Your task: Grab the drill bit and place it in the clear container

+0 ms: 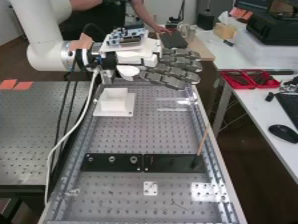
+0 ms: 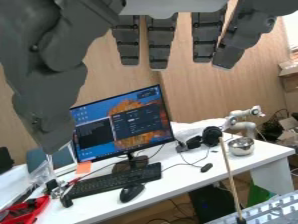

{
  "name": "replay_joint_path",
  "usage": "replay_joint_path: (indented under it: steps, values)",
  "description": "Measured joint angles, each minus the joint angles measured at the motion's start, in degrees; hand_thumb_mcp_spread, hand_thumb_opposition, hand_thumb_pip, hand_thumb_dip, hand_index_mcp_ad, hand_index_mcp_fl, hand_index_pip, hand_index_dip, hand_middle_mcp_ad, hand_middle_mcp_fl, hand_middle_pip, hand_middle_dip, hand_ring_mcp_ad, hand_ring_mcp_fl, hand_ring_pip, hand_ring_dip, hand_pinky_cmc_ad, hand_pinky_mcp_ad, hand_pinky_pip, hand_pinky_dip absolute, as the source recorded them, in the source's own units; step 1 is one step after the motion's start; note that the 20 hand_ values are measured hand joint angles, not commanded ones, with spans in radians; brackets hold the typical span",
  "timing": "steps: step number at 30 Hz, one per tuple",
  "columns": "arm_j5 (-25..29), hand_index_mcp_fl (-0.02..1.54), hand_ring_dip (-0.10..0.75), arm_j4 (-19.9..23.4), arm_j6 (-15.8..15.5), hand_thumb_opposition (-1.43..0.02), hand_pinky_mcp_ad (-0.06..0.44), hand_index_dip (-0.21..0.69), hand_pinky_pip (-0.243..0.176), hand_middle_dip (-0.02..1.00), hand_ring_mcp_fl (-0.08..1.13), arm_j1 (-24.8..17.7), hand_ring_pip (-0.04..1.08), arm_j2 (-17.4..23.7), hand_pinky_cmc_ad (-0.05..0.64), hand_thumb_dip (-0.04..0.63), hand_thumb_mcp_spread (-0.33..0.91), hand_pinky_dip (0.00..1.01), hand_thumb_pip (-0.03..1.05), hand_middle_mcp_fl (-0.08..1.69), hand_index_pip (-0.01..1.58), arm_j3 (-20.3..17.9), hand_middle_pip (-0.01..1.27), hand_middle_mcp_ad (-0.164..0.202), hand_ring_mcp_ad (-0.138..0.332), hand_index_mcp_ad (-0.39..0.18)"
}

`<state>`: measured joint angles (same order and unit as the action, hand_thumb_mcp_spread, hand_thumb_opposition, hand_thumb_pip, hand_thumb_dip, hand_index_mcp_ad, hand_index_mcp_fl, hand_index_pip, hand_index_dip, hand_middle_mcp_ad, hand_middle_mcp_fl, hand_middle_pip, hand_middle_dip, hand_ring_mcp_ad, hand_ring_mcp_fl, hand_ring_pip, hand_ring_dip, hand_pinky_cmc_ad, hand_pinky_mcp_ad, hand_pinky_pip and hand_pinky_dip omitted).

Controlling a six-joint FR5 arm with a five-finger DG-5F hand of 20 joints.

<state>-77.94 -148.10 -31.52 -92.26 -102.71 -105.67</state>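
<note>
Robot hand (image 1: 174, 69): fingers straight, spread, above the table's (image 1: 146, 135) far edge. Slim rod (image 1: 202, 142): tilted, near right edge.

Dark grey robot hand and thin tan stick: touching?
Apart. The high view shows bench between the hand and the upper end of the stick.

A fixed camera above the near end of the bench (image 1: 149, 137) looks down its length at a slant, set back enough to take in the hand (image 1: 174, 75) and part of the side desk (image 1: 247, 107). From the arm's wrist, the second camera looks out past the hand, close to the lens, toward the monitor (image 2: 100, 134) and wooden wall (image 2: 130, 75) farther off; both views share the desk, mouse (image 1: 284, 133), keyboard (image 1: 291, 106) and upright stick (image 1: 203, 141).
</note>
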Motion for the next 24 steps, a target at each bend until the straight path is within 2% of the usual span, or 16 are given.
replay_joint_path:
  steps: [4,9,15,22,24]
  values:
    - [-1.93,0.08,0.005,-0.14,-0.72,-0.77,0.18,0.14,-0.098,0.19,0.01,0.43,0.09,0.6,0.298,0.175,0.27,0.29,0.53,0.05,0.1,-0.14,0.12,0.042,0.23,-0.059]
    - [-0.76,0.08,0.005,-0.88,-2.12,-0.77,0.18,0.14,-0.098,0.19,0.01,0.88,0.09,1.8,0.298,0.175,0.27,0.3,0.52,0.05,0.1,-0.39,0.12,0.042,0.23,-0.056]
    - [-4.82,0.08,0.005,-1.09,-3.05,-0.76,0.18,0.141,-0.098,0.19,0.01,1.43,0.09,3.74,0.298,0.157,0.27,0.3,0.5,0.05,0.1,-1.57,0.12,0.042,0.23,-0.058]
    - [-7.93,0.17,0.005,-3.4,-4.42,-0.76,0.187,0.138,-0.094,0.19,0.01,2.07,0.09,5.96,0.295,0.141,0.27,0.3,0.48,0.12,0.1,-2.77,0.12,0.042,0.223,-0.059]
    - [-8.33,0.19,0.005,-5.25,-4.54,-0.76,0.199,0.141,-0.094,0.19,0.02,2.12,0.1,5.94,0.316,0.14,0.27,0.3,0.46,0.13,0.1,-2.41,0.12,0.04,0.225,-0.059]
